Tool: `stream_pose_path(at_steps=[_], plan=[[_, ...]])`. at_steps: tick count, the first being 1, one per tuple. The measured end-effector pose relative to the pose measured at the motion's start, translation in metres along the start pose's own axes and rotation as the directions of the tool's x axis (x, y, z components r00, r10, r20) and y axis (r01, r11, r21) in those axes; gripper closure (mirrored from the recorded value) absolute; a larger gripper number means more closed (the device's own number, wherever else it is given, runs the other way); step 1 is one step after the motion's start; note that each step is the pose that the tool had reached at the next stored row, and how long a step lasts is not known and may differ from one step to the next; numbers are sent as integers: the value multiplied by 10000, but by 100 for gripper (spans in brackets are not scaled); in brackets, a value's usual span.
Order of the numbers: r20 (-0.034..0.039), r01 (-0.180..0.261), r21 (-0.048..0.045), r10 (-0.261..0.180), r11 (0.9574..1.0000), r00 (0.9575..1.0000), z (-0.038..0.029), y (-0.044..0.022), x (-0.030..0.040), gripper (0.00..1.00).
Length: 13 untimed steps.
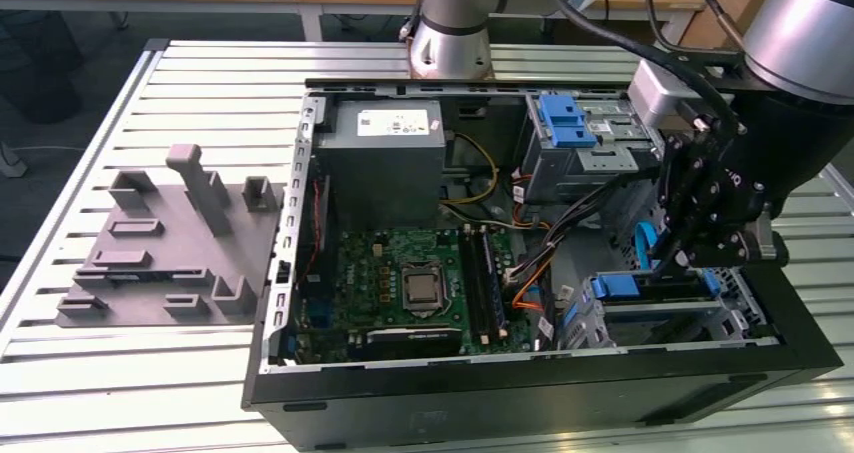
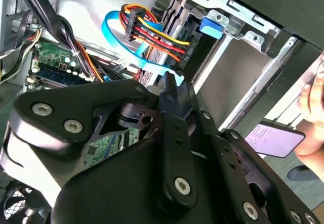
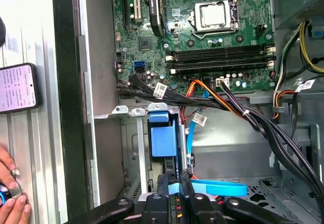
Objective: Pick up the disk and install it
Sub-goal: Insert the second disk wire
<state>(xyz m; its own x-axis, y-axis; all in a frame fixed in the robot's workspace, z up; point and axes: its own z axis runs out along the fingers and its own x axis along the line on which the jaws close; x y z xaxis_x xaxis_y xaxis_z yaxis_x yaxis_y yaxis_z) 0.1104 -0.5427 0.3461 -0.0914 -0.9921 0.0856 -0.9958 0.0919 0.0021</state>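
The disk [image 1: 654, 288] stands on edge in the lower drive bay at the case's front corner on the exterior view's right. Its blue bracket [image 3: 163, 135] shows between the bay's metal rails. My gripper [image 1: 678, 261] hangs straight above the bay and reaches down into the case. In the first wrist view the gripper [image 3: 173, 181] has its fingers drawn together, just short of the bracket's end. In the second wrist view the gripper [image 2: 169, 82] narrows to a single tip beside a blue flat cable [image 2: 136, 52]. Nothing is gripped that I can see.
The open computer case [image 1: 287, 273] lies on a slatted table with the motherboard [image 1: 414, 283] exposed. A grey box [image 1: 387, 138] and a cage with a blue latch [image 1: 574, 123] sit at the back. Cable bundles [image 3: 243, 113] cross near the bay. A grey fixture [image 1: 160, 243] lies on the exterior view's left. A hand [image 3: 10, 196] and phone [image 3: 17, 87] lie outside the case.
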Motion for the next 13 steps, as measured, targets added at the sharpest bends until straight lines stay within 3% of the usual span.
stream_pose_path(at_steps=[2, 4, 13], plan=[[2, 1, 0, -1, 10000, 10000, -1, 0, 0, 78], [-1, 1, 0, -1, 10000, 10000, -2, 0, 0, 89], [-1, 0, 0, 0, 10000, 10000, -3, 0, 0, 89]])
